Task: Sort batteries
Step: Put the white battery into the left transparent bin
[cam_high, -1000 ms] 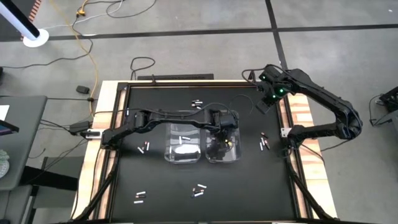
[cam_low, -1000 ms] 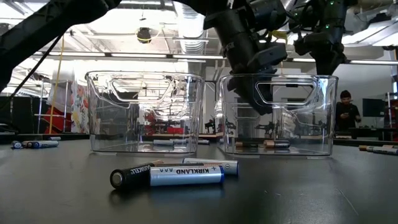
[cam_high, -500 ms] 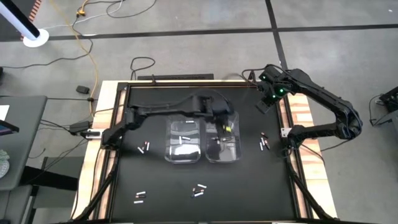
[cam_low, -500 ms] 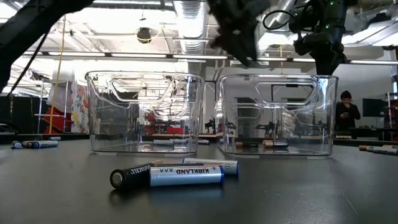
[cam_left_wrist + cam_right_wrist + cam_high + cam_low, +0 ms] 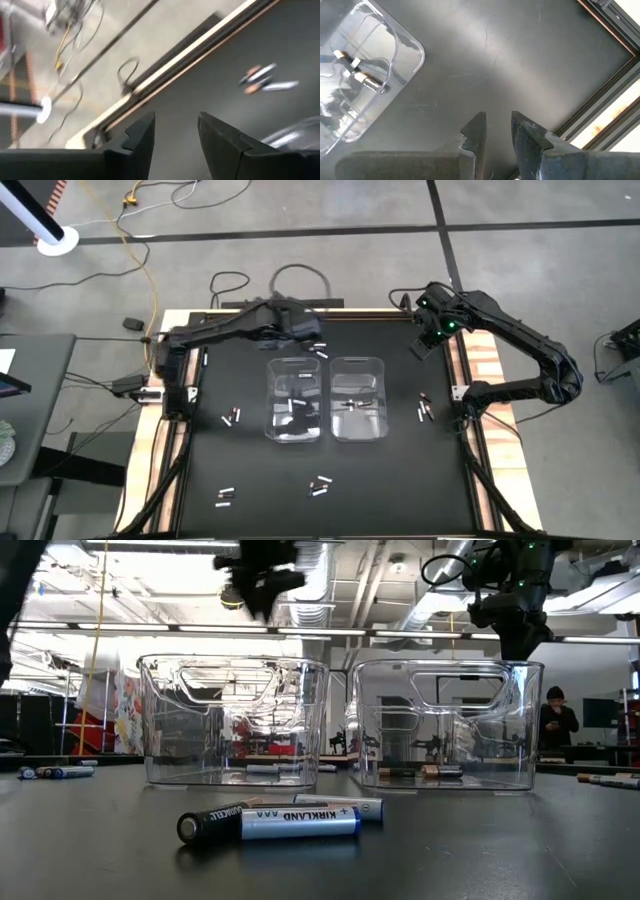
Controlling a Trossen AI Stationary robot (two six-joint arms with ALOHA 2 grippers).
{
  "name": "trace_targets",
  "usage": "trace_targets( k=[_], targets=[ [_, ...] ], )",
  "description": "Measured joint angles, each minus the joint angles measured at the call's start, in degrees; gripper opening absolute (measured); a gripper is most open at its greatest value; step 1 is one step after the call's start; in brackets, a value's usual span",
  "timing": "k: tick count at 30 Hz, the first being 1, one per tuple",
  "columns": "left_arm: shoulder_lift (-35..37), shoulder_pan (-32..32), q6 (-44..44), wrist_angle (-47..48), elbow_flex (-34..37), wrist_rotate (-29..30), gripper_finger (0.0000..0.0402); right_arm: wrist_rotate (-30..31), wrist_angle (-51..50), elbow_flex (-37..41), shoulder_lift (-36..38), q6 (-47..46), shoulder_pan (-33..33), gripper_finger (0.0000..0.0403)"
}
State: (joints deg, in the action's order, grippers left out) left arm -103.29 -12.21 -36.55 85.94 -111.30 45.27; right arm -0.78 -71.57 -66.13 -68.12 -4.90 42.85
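High view — the left hand (image 5: 312,332) hovers at the bench's (image 5: 400,470) far edge, batteries (image 5: 320,349) just beside it; the right hand (image 5: 428,345) waits well apart.

Left wrist view — fingers (image 5: 142,137) part-open, empty.

Right wrist view — fingers (image 5: 476,131) slightly apart, holding nothing.

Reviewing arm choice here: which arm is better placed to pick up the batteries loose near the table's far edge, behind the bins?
Left. The left gripper hangs empty beside those batteries, jaws apart; the right gripper waits at the far right corner.
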Motion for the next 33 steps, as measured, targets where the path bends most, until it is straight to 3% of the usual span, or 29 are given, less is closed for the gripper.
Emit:
trace_targets(
  k=[3,7,12,20,33],
  targets=[
    [7.5,-2.1,-1.8,-1.9,13.3,-1.7,0.0143,0.0,0.0,0.0,0.0,-1.0,-0.1,0.0107],
    [18.7,-4.9,0.8,-11.7,29.7,-9.3,0.0143,-0.2,0.8,0.0,-0.1,-2.1,-0.1,0.0107],
    [29.0,-9.6,8.0,-16.0,43.0,-17.3,0.0143,-0.2,3.0,0.0,-0.2,-5.7,-0.1,0.0107],
    [31.5,-14.2,21.1,-13.1,47.6,-20.9,0.0154,-0.2,4.6,0.0,-0.2,-11.6,-0.1,0.0107],
    [22.7,-15.9,39.1,-13.4,47.6,-20.8,0.0225,-0.1,4.7,0.0,-0.2,-17.5,-1.3,0.0107]
  ],
)
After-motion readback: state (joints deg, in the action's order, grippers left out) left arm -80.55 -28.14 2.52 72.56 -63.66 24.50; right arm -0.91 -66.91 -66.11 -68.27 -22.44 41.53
